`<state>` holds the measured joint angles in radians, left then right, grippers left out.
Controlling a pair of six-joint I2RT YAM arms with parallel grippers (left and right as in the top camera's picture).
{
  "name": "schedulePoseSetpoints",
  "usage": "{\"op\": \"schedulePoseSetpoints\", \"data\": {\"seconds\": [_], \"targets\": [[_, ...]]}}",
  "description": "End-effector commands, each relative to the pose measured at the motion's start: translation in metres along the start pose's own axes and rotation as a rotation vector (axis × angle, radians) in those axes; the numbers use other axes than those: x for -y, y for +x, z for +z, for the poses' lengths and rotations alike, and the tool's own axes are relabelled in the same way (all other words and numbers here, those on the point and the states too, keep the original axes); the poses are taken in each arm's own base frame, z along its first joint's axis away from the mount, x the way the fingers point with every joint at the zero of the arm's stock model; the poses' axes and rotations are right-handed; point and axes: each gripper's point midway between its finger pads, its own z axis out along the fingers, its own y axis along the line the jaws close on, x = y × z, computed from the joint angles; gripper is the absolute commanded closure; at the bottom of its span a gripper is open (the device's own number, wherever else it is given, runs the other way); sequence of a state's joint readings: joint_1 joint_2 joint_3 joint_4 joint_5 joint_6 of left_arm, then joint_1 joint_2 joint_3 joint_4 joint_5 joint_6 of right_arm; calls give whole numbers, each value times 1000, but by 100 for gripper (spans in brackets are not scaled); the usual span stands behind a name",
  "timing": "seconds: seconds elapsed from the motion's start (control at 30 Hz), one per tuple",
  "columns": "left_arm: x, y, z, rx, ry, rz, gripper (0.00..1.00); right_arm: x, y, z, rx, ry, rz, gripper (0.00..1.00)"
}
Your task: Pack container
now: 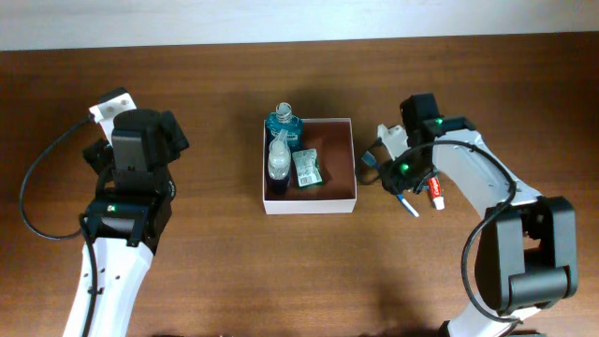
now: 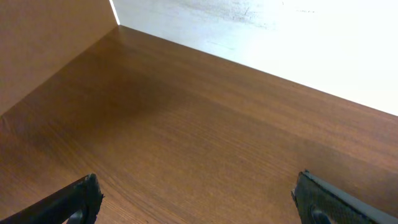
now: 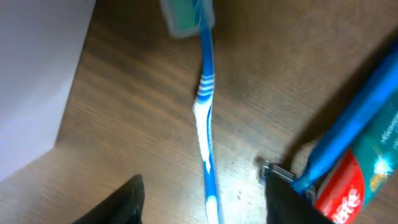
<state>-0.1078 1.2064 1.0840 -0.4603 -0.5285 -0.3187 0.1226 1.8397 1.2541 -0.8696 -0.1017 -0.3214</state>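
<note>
The container [image 1: 309, 207] sits mid-table, with a blue bottle [image 1: 284, 123], a clear bottle [image 1: 278, 161] and a green-and-white packet [image 1: 306, 169] crowded to its left side, leaving room on the right. Just right of it the right gripper [image 3: 202, 202] hangs spread astride the toothbrush [image 3: 206, 106], likely lining up a grasp, with toothpaste [image 3: 367, 155] beside. The left gripper [image 2: 199, 205], also spread, hangs empty at far left

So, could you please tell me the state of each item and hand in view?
container: open-topped, partly filled.
blue bottle: inside it, far-left corner.
clear bottle: inside, beside the blue bottle.
green-and-white packet: inside, lying flat.
toothbrush: on the table, unpacked, not gripped.
toothpaste tube: on the table, unpacked.
left hand: open, empty.
right hand: open, straddling the toothbrush.
</note>
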Motion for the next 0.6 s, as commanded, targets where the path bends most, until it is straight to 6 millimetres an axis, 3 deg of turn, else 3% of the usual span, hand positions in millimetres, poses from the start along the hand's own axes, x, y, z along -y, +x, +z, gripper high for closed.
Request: {"op": "schedulePoseSetpoints", "data": {"seconds": [0.0,0.17,0.27,0.37,0.57], "targets": [[-2,-3,1,6,-12,-18,1,-4,8,19,-5,-5,-80,47],[-2,-3,1,6,-13,-18,1,-5,18,42,9,0,-131,55],[-2,-3,1,6,-13,-18,1,-5,20,52,33,9,-133,69],[-2,-3,1,6,-12,-18,1,-4,18,54,44,15,-133,81],[-2,-3,1,6,-13,-18,1,-2,17,53,48,24,-130,93]]}}
